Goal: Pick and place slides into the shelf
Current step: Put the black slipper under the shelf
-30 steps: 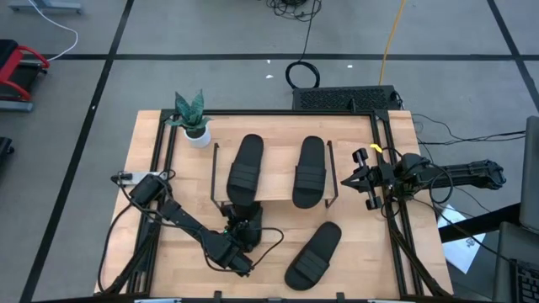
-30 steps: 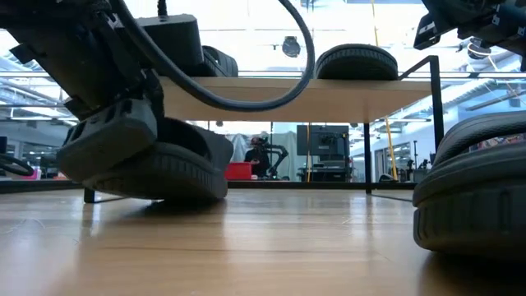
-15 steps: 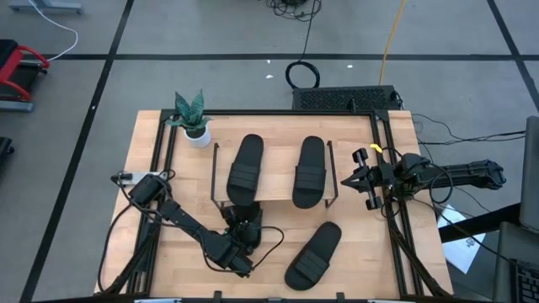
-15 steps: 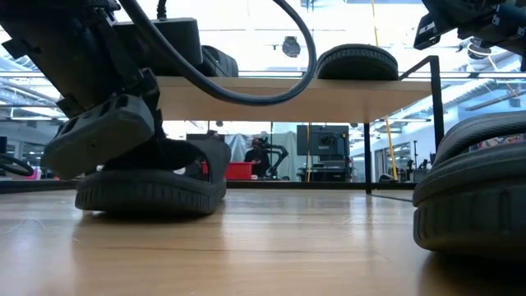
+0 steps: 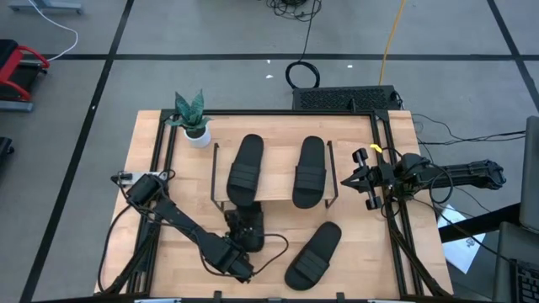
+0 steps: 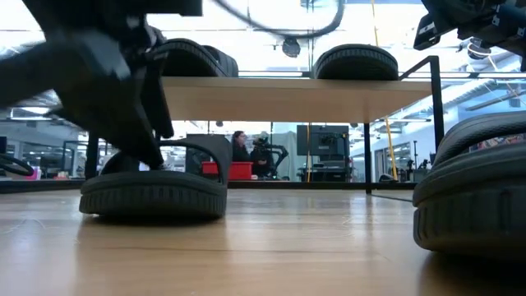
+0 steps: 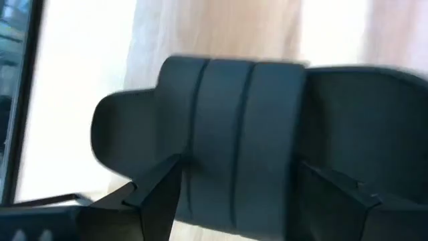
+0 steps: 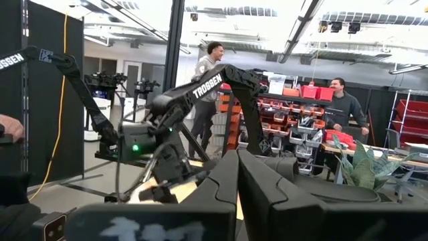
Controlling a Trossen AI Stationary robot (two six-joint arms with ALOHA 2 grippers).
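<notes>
Two black slides (image 5: 246, 168) (image 5: 310, 171) lie on the shelf's wood top (image 5: 274, 192). A third slide (image 5: 313, 255) lies on the table near the front right. The fourth slide (image 5: 247, 229) (image 6: 154, 193) lies flat on its sole on the table at the shelf's near edge. My left gripper (image 5: 242, 242) is open just over it. In the left wrist view its fingers stand on either side of the slide's strap (image 7: 234, 134). My right gripper (image 5: 358, 178) hangs shut in the air to the right of the shelf.
A small potted plant (image 5: 192, 120) stands at the table's far left. The shelf's thin black side frames (image 6: 436, 123) rise at both of its ends. People (image 8: 210, 73) stand in the room beyond the table. Bare tabletop (image 5: 181, 252) shows on the near left.
My left gripper has opened and let go of the fourth slide. The slide was tilted in its hold and has dropped flat onto the table below the shelf's near edge. The gripper has drawn back a little toward the table's near edge.
</notes>
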